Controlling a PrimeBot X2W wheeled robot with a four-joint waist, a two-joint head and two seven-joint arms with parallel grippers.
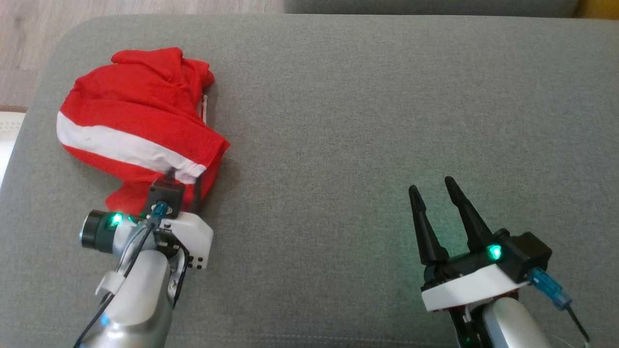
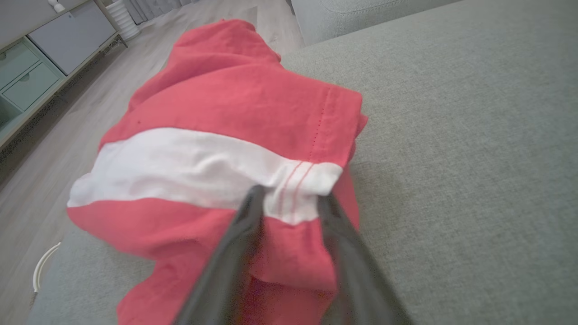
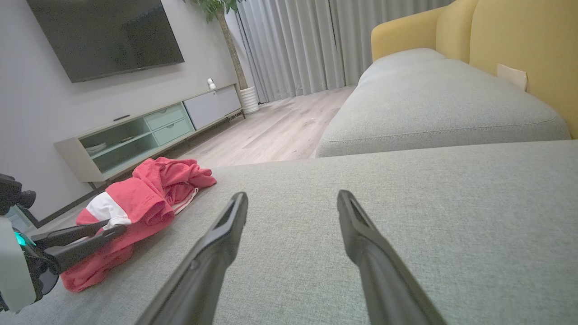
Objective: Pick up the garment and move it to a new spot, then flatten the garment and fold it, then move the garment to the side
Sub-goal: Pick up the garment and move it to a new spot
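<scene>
**Left pincer at a crumpled red garment on a grey sofa seat**

A red garment [image 1: 135,121] with one broad white stripe lies bunched in a heap on the left part of a wide grey sofa seat [image 1: 348,106], close to the seat's left edge. Past that edge there is pale wood floor [image 1: 24,43].

The left pincer [image 2: 290,195] is at the near side of the heap. Its two dark fingers are spread apart, released rather than clenched. Their tips rest against the end of the white stripe, by a stitched hem, with a fold of red cloth lying between the fingers. The cloth is not lifted; the heap sits on the seat.

The right pincer [image 1: 431,186] is well apart from the garment, over bare grey fabric on the right part of the seat. Its fingers are also spread wide and hold nothing.

Seen from the right wrist, the room beyond has a low cabinet [image 3: 135,135] with a dark television [image 3: 104,36] above it, grey curtains [image 3: 307,45] and a yellow sofa back [image 3: 519,45].
</scene>
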